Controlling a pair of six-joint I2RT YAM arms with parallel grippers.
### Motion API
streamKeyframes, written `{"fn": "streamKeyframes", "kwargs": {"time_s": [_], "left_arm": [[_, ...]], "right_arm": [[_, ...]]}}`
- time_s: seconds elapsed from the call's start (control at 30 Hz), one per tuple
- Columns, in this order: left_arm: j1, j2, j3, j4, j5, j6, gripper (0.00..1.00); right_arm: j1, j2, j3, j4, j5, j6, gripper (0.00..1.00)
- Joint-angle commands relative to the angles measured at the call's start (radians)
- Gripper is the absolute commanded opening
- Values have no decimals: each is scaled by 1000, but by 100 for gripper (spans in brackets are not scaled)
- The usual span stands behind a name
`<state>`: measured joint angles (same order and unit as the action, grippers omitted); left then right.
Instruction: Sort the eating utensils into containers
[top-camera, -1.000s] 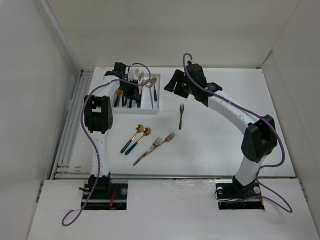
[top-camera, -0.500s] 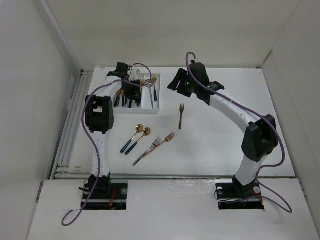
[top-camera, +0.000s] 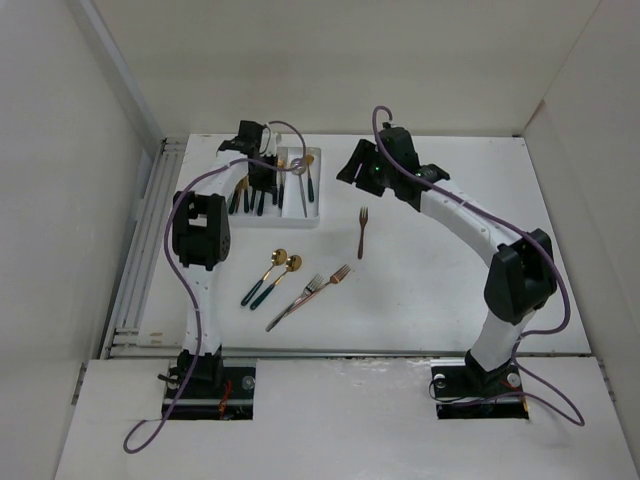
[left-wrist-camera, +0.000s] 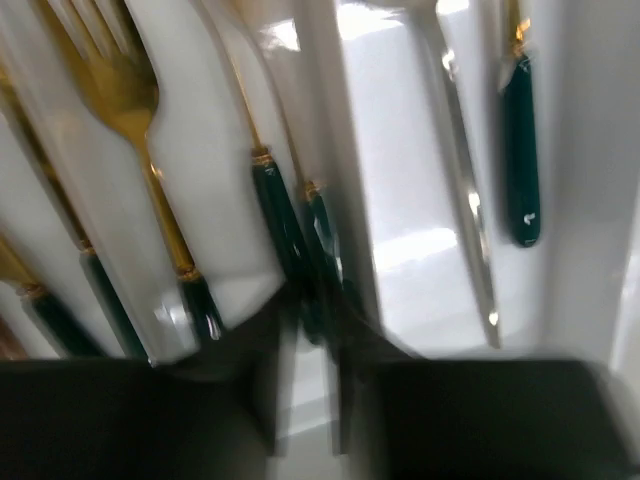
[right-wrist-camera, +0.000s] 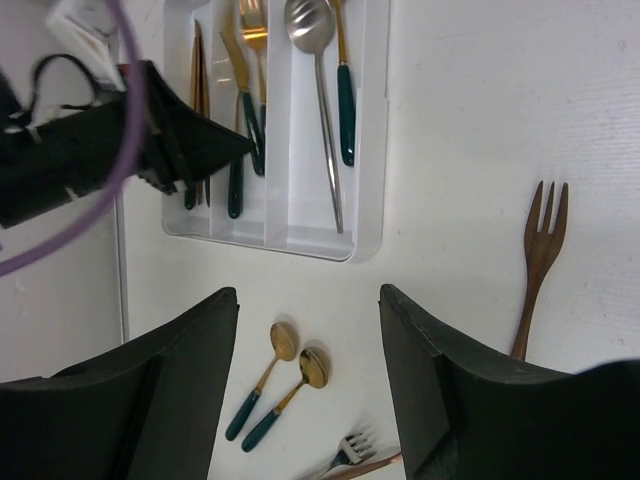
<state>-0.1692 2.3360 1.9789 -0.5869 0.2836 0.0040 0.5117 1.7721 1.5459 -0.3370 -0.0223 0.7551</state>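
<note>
Utensils (right-wrist-camera: 243, 110): most lie in the white tray (right-wrist-camera: 300, 243) at the table's (top-camera: 430, 290) far left. Two spoons (top-camera: 272, 277), crossed forks (top-camera: 318, 288) and a brown fork (top-camera: 362, 232) lie loose, unmoved.
Left gripper (top-camera: 262, 168): over the tray, shifted slightly toward its far end. The close view is blurred, but its jaws stand nearly shut.
Right gripper (right-wrist-camera: 308, 295): jaws apart, empty, beside the tray, barely moved.
Meaning: probably a drop-off is under way; loose pieces remain to collect.

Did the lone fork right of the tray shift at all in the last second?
No. The fork lies at the same spot and angle, just as far to the right of the tray as before.
</note>
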Motion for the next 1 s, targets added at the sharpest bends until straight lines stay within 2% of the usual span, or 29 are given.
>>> {"fn": "streamKeyframes", "kwargs": {"time_s": [0.0, 0.33, 0.43, 0.53, 0.6, 0.63, 0.73, 0.87, 0.97], "left_arm": [[-6, -38, -22, -17, -8, 17, 1], [-6, -86, -17, -7, -9, 17, 1], [-6, -86, -8, -17, -9, 27, 8], [-15, -110, -8, -27, -9, 36, 23], [-15, -127, -8, -36, -9, 45, 32], [-15, -145, -8, -36, -9, 45, 40], [-15, -184, 26, -45, -9, 54, 50], [-15, -243, 52, -68, -50, 76, 54], [-15, -308, 61, -77, -134, 96, 58]], "right_arm": [[-6, -56, -7, 9, 13, -19, 64], [-6, -96, -49, 9, 24, -19, 64], [-6, -105, -49, 9, 24, -19, 64], [-6, -105, -49, -26, 35, -30, 64], [-6, -105, -35, -80, 88, -30, 65], [-6, -86, -35, -138, 106, -30, 68], [-6, -18, -26, -253, 143, -55, 71], [-6, 84, -35, -316, 134, -112, 71], [36, 142, -35, -316, 124, -151, 68]]}}
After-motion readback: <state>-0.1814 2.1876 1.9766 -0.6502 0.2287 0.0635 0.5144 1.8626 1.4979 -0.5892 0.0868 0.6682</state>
